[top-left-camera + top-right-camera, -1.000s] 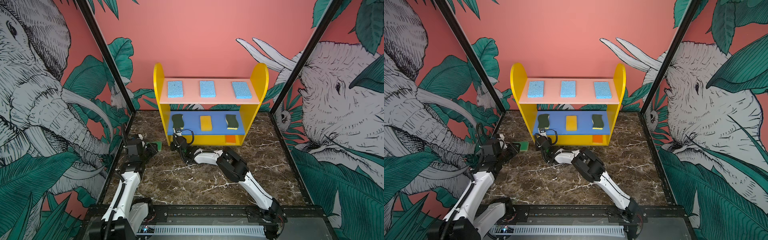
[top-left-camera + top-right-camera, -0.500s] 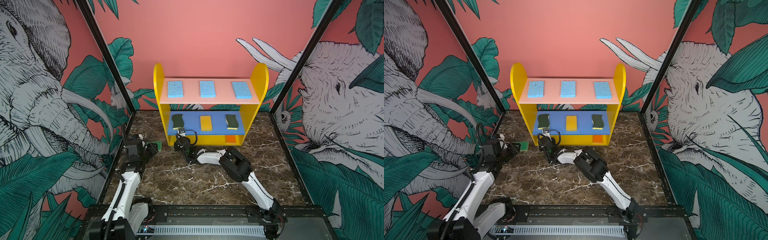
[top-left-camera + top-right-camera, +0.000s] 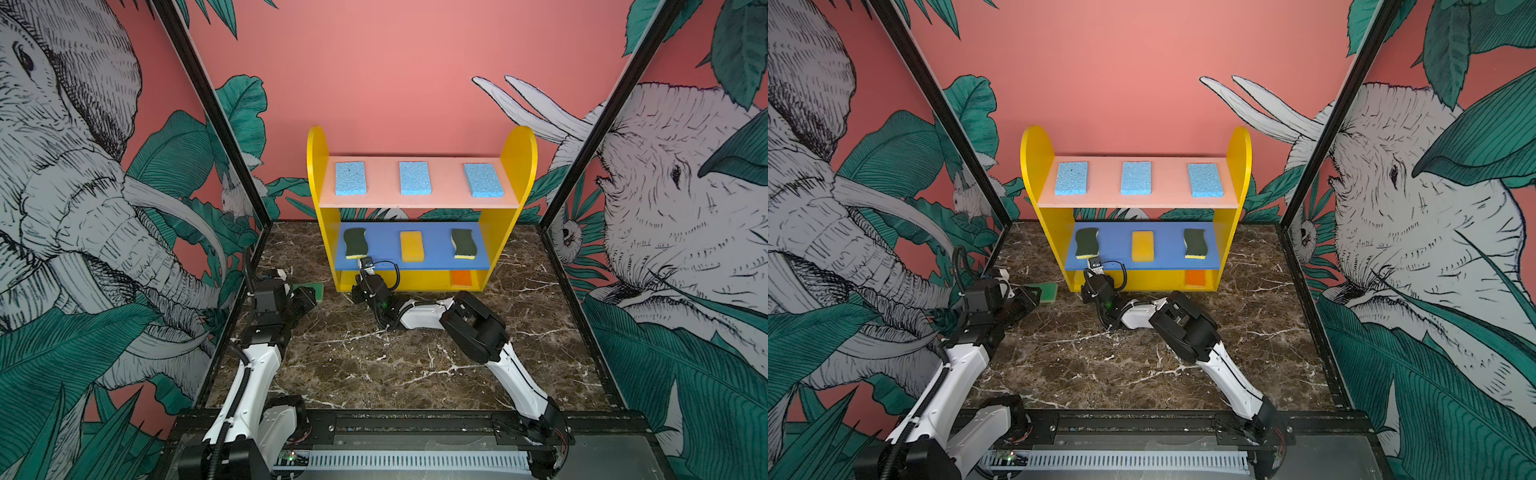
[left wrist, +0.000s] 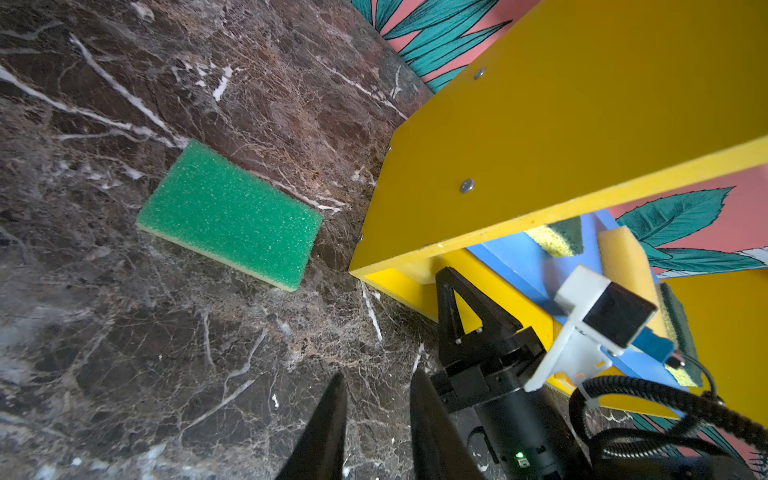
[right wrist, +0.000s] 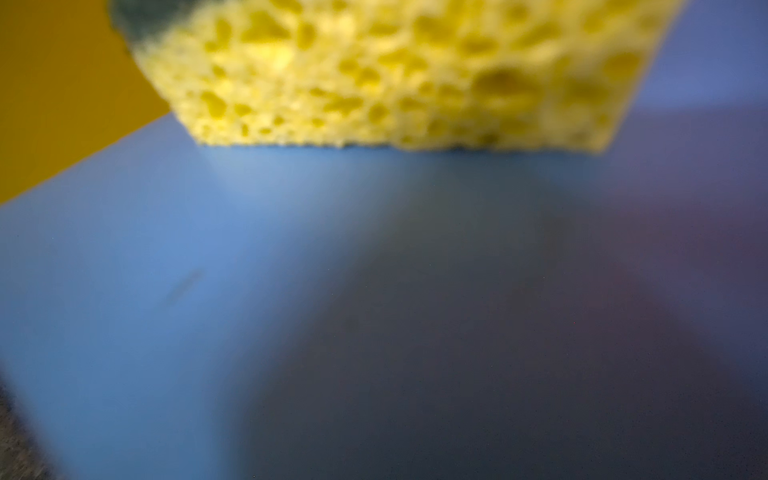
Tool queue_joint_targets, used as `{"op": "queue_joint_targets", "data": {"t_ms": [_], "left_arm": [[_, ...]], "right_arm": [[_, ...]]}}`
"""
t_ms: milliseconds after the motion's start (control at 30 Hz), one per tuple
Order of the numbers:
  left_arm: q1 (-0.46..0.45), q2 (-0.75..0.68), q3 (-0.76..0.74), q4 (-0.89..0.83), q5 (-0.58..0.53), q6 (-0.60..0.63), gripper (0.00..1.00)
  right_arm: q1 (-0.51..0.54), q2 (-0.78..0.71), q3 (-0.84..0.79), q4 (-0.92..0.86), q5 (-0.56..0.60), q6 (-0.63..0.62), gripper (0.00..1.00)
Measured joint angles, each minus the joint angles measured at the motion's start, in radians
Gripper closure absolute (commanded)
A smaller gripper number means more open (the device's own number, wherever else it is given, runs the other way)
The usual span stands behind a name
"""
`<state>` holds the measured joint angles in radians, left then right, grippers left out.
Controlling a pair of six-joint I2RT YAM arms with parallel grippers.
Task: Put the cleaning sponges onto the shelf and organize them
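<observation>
The shelf (image 3: 515,166) stands at the back. Three light-blue sponges (image 3: 414,178) lie on its pink top. Two wavy dark-green sponges (image 3: 355,242) flank a yellow one (image 3: 411,246) on the blue board, and an orange one (image 3: 462,277) is on the base. A bright green sponge (image 4: 230,214) lies flat on the floor left of the shelf. My left gripper (image 4: 376,399) hovers open and empty a short way from it. My right gripper (image 4: 446,276) is shut, its tip reaching into the bottom tier at the left end. The right wrist view shows mostly the blue board, with a blurred wavy sponge (image 5: 395,75) at the top.
The marble floor (image 3: 374,365) is enclosed by patterned walls and black corner posts (image 3: 216,124). The shelf's left side panel (image 4: 540,145) stands right beside the right gripper. The right arm's elbow (image 3: 473,328) rests low in front of the shelf.
The right arm has edged a little to the right and back from the shelf. The left arm and all the sponges have stayed put.
</observation>
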<state>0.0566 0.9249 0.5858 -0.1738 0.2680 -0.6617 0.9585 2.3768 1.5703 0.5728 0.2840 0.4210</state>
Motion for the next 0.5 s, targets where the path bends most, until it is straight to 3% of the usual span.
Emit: {"op": "queue_joint_targets", "data": {"t_ms": [500], "left_arm": [[-0.012, -0.021, -0.010, 0.000, -0.023, 0.000, 0.71]], "right_arm": [[0.003, 0.027, 0.094, -0.098, -0.094, -0.002, 1.00]]}}
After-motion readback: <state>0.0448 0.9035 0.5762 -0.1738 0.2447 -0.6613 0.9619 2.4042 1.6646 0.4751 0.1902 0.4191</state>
